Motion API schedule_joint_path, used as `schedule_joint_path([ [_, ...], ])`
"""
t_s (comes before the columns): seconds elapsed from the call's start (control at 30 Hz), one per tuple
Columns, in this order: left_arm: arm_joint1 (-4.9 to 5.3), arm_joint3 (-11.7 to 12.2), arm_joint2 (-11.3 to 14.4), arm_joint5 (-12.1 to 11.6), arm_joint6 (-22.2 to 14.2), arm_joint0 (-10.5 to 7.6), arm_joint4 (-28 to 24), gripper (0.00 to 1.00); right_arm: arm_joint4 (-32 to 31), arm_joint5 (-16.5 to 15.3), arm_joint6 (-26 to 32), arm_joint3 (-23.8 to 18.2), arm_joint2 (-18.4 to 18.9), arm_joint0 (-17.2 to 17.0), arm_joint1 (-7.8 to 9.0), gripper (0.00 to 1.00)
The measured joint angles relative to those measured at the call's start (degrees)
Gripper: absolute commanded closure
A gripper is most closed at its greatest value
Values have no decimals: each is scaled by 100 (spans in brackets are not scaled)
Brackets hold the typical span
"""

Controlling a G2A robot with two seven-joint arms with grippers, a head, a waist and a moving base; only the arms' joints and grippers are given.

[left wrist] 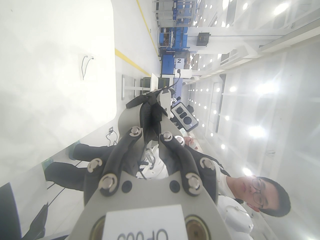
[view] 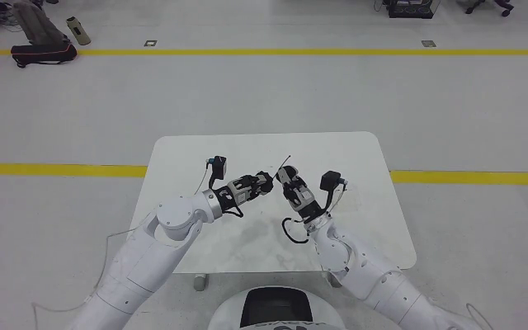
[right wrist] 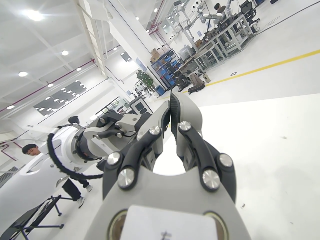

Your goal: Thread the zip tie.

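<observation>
White is seen on the table. Above the table, a thin black zip tie is shown. Grey with black fingers is noted on the left gripper and the right gripper. Beyond the table, yellow floor stripes are picked out.

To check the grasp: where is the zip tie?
Top view: the zip tie sticks out of the left gripper over the middle of the table, beside the right gripper.
</observation>
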Motion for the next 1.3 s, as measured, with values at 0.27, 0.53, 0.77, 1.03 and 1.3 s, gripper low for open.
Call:
schedule_joint_path([
  [0.27,0,0,0,0,0,0,0,100,3,0,-17,-40,81,-67,33,0],
  [0.53,0,0,0,0,0,0,0,100,939,0,629,-431,312,-279,198,0],
  [0.77,0,0,0,0,0,0,0,100,911,0,628,-428,315,-277,197,0],
  [1.03,19,80,-124,128,-41,-18,-107,100,2265,0,1326,-599,832,-444,258,0],
  [1.3,34,176,-340,261,-333,-43,-723,100,4974,0,4365,-866,2086,-913,371,0],
])
